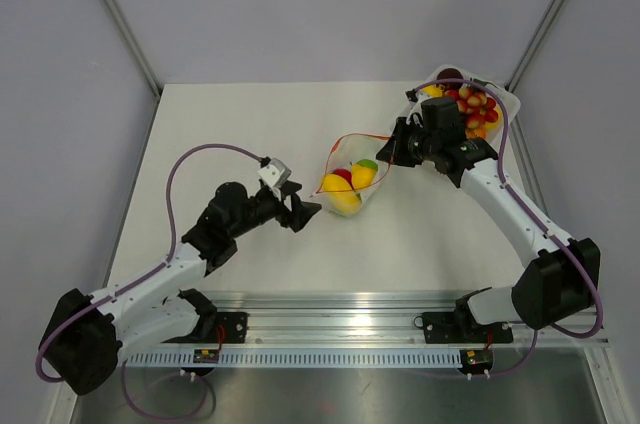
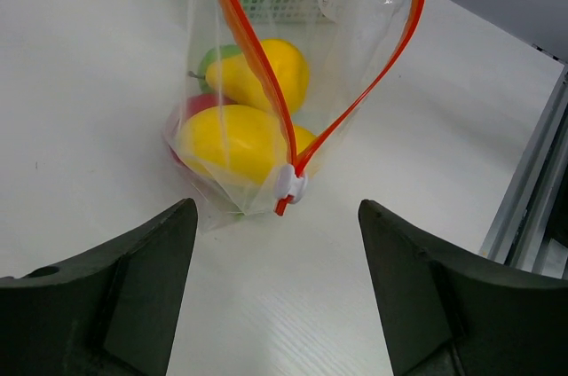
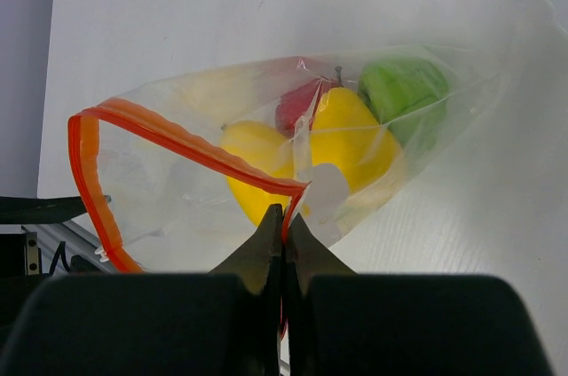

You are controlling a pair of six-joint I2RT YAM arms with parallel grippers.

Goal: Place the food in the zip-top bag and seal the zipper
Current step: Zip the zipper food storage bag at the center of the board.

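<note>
Between the wide-spread fingers (image 2: 133, 287) of the left gripper (image 2: 277, 216), just ahead of their tips, sits the near corner of the zip-top bag (image 2: 222, 183). This gripper holds nothing, and the bag stands clear of both fingers. The zipper (image 2: 366, 85) runs away from the hand as two orange-red strips. They are spread apart into a loop and meet at a white slider (image 2: 290, 184) at the corner nearest the fingertips, so the mouth is open. Through the clear plastic the food (image 2: 235, 141) shows: two yellow pieces in front, with a green one and a red one tucked behind them, farther from the hand.

On the far side of the bag, the right gripper (image 3: 284, 218) has its fingers pressed together on the zipper (image 3: 191, 139), pinching the strip where its two sides join. From that pinch the zip-top bag (image 3: 177, 190) spreads forward and to both sides, the orange-red loop opening to the hand's left. The food (image 3: 351, 141) lies ahead of the fingertips, yellow nearest, then red, with green farthest off to the right.

From above, the left gripper (image 1: 303, 212) and the right gripper (image 1: 388, 149) face each other across the zip-top bag (image 1: 350, 182) on the white table (image 1: 230, 124). Behind the right gripper's wrist, a white tray (image 1: 508, 102) holds more small red and yellow pieces.
</note>
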